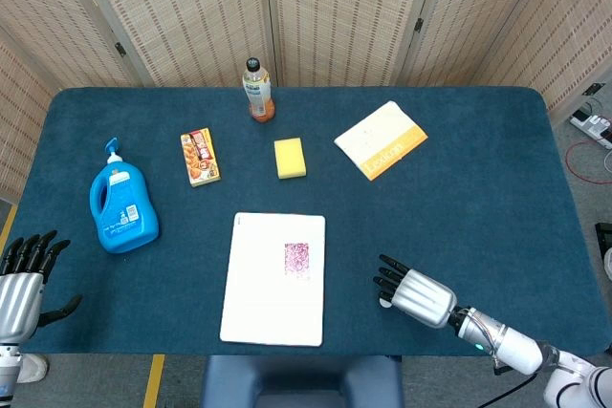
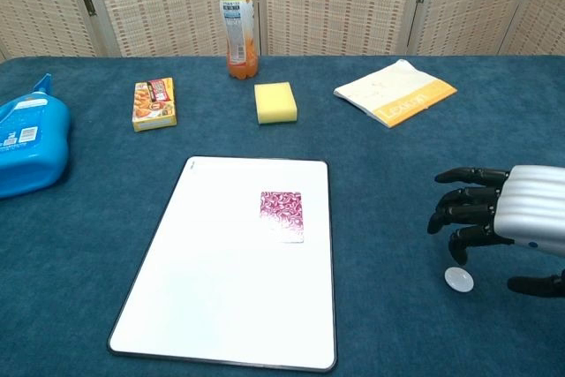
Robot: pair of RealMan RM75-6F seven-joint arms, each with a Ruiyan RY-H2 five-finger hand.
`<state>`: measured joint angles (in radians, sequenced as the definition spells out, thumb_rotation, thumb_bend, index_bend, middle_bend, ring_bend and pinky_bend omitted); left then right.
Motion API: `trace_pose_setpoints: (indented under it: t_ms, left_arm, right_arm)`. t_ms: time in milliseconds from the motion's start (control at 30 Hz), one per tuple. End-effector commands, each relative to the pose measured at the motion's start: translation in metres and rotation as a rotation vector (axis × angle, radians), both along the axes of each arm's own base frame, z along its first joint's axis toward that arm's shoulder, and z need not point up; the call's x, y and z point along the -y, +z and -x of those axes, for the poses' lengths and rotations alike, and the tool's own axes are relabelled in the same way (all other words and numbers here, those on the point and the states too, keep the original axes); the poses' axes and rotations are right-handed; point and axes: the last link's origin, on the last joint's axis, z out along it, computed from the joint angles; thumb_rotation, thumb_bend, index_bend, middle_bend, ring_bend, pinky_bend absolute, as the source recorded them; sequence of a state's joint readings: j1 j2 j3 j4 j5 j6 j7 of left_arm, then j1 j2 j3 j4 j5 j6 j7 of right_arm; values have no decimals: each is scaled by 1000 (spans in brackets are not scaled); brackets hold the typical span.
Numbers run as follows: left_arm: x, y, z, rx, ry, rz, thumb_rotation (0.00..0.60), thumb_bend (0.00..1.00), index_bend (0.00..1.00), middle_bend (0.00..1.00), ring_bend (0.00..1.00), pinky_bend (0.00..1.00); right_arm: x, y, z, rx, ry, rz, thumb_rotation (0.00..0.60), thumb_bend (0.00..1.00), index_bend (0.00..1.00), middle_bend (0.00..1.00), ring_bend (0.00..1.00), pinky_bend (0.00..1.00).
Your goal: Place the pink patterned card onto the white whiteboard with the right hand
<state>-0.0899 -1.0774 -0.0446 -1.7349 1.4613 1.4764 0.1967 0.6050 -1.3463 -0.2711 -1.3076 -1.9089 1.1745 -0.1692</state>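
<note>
The pink patterned card (image 1: 297, 260) (image 2: 282, 214) lies flat on the white whiteboard (image 1: 260, 303) (image 2: 212, 289), right of its middle. My right hand (image 1: 413, 293) (image 2: 501, 219) hovers low over the table to the right of the board, well apart from the card, fingers spread and holding nothing. My left hand (image 1: 21, 284) is at the table's near left edge, open and empty; the chest view does not show it.
A small white disc (image 2: 458, 279) lies on the cloth just below my right hand. Farther back are a blue detergent bottle (image 1: 122, 205), a snack box (image 1: 200, 157), a yellow sponge (image 1: 290, 158), a drink bottle (image 1: 258, 91) and a white-and-orange booklet (image 1: 381, 139).
</note>
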Motion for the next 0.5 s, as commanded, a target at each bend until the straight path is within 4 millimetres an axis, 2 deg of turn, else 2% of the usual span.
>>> trace_pose_setpoints:
  t_ms: [33, 500]
  left_arm:
    - [0, 0, 1, 0, 3, -1, 600, 246, 191, 102, 91, 0]
    - [2, 2, 6, 5, 13, 0, 600, 246, 195, 103, 93, 0]
  right_arm:
    - [0, -3, 1, -6, 2, -4, 600, 330, 386, 240, 171, 42]
    - [10, -20, -5, -11, 14, -16, 600, 330, 331, 240, 169, 42]
